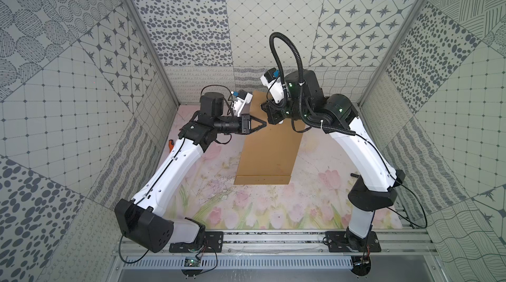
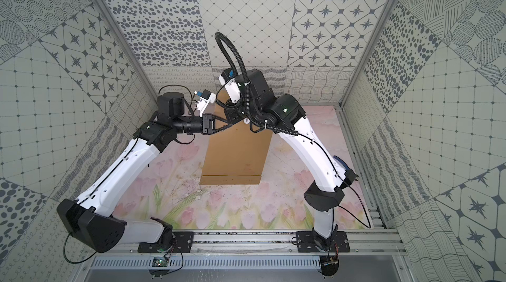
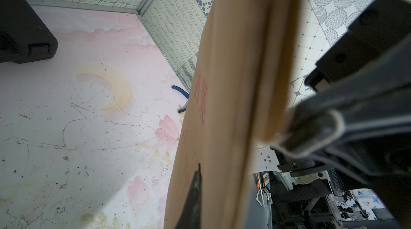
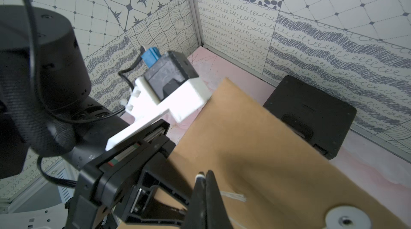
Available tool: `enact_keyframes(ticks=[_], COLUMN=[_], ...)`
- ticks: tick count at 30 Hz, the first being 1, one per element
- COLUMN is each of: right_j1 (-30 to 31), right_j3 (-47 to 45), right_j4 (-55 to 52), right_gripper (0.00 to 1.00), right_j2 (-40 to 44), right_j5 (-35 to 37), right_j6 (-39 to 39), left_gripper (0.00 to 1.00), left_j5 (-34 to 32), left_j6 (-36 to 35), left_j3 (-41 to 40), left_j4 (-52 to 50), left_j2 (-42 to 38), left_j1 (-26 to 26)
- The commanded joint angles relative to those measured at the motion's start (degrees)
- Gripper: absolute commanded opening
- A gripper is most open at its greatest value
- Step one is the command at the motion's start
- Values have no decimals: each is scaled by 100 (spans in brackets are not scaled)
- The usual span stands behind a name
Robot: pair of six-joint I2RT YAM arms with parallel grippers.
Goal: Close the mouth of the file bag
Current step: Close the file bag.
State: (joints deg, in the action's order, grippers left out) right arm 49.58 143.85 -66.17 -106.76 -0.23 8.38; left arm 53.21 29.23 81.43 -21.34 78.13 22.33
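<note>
The left gripper point(image 1: 264, 123) reaches in level from the left. Its jaws are pressed together on the left long edge of the flat rectangular brown kraft-paper file bag point(image 1: 269, 154). In the left wrist view one dark finger point(image 3: 196, 190) lies against the bag's red-printed face, and the sheet seems nipped between it and its hidden partner. From those jaws back toward the robot, the bag slopes down to its closed short end, which hangs in the air above the pink flower-printed table top point(image 1: 246, 206). Past the jaws the paper is clear of the table too.

The mouth point(image 1: 258, 99), the bag's far short end, stands lifted just beyond both sets of jaws. In the left wrist view its fold-over flap point(image 3: 278, 61) shows as a narrow band doubled along the bag.

The right gripper point(image 4: 205, 174) reaches in from the right over the upper part of the bag, with its tips close to the left gripper's. Its jaws are pressed together. A thin white string point(image 4: 233, 195) runs out from right beside those tips, but whether it is caught between them cannot be told. A small white round button point(image 4: 347, 219) sits on the brown paper to the side of the right jaws, apart from them. Beyond the right jaws and past the bag's far edge, a black plastic case point(image 4: 311, 114) sits on the table near the wall.
</note>
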Motion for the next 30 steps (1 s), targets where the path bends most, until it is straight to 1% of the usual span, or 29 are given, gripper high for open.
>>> enact_keyframes(ticks=[1,6,16,20,25,30], right_j1=[154,232,227,219,62,-226], right_j3=[-253,-1302,-2713,-3195,-3682,-4154], right_j4=[261,798,1360,1433,1423,1590], right_gripper=[0,0,0,0,0,0], right_j2=[286,732,1446,1733,2105,2464], right_j5=[-350,-697,-951,-883,-768,-815], right_j6=[60,266,541,577,573,699], left_gripper=[0,0,0,0,0,0], left_j5=[-83,-105,-136,-179,-214,-225], left_j6=[579,740,578,591,463,472], left_j3=[-21,137,714,824,1058,1073], left_j4=[838,975,622,599,382,396], left_j2=[4,50,141,157,208,166], left_j1=[-186,-330,-555,-591,-615,-633])
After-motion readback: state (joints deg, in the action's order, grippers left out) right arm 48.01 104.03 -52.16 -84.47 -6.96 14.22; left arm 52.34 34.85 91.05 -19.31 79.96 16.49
